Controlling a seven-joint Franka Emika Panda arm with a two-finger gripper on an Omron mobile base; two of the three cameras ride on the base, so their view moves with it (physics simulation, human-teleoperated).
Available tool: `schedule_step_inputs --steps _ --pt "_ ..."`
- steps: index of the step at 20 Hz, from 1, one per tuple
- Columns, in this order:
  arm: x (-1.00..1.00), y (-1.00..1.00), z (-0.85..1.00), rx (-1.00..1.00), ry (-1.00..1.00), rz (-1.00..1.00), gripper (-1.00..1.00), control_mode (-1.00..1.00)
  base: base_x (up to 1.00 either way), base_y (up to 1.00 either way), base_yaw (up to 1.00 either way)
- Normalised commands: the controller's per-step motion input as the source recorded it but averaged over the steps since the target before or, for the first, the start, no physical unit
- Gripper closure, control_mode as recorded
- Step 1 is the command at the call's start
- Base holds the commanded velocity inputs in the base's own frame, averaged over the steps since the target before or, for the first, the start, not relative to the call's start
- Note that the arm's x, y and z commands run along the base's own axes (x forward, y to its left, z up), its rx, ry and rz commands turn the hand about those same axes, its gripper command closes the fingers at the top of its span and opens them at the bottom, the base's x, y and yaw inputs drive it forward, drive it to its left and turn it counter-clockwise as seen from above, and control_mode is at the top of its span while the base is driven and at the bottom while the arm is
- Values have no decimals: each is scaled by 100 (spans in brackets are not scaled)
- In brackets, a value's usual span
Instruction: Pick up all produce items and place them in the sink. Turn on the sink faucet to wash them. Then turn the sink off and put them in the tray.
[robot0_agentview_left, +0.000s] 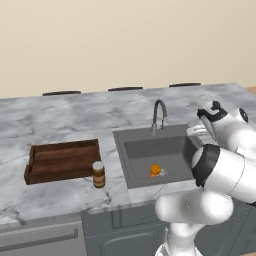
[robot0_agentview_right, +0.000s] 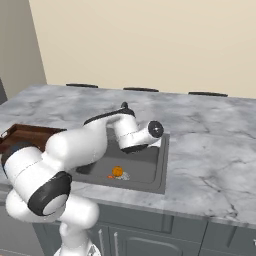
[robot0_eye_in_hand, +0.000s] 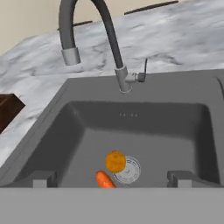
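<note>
1. Wide apart, that's how my pincer (robot0_eye_in_hand: 112, 178) stands, its two dark fingertips (robot0_eye_in_hand: 43, 178) poking up at the near rim of the sink (robot0_eye_in_hand: 52, 131) with nothing between them.
2. Looking down along my hand, I've got the basin floor right below me, and the pincer hangs above the sink's near edge, touching nothing.
3. Nearest to me on that floor lies the carrot-like piece (robot0_eye_in_hand: 105, 180), orange-red, angled, close to the near wall of the basin.
4. Just behind it sits the round orange fruit (robot0_eye_in_hand: 115, 161), touching or almost touching the carrot-like piece; I can't tell which.
5. Right beside the fruit, on its right, is the silver drain (robot0_eye_in_hand: 129, 169), and the fruit overlaps its rim.
6. From the left base view, both produce items (robot0_agentview_left: 155, 170) huddle together at the middle of the basin, toward its front.
7. Farther back, on the sink's far rim, the faucet (robot0_eye_in_hand: 107, 35) rises from its silvery base and arches over to the left, spout pointing down; a thin lever stands at the base on the right.
8. No water shows at the spout.
9. Off on the counter (robot0_agentview_left: 60, 120), left of the sink, a brown jar (robot0_agentview_left: 98, 174) with a pale lid stands upright near the front edge.
10. Beyond the jar, just beside it, the wooden tray (robot0_agentview_left: 62, 161) lies flat, nothing in it.
</note>
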Motion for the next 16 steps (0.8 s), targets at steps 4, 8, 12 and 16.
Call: schedule_step_inputs --steps 4,8,12,16 --pt "-23 17 -4 -1 26 -6 -100 -100 0 0 0" --pt "-32 5 -3 1 29 -7 -100 -100 0 0 0" --pt "-22 37 0 0 30 -17 -100 -100 0 0 0" --pt "-2 34 -2 -5 20 -12 -100 -100 0 0 0"
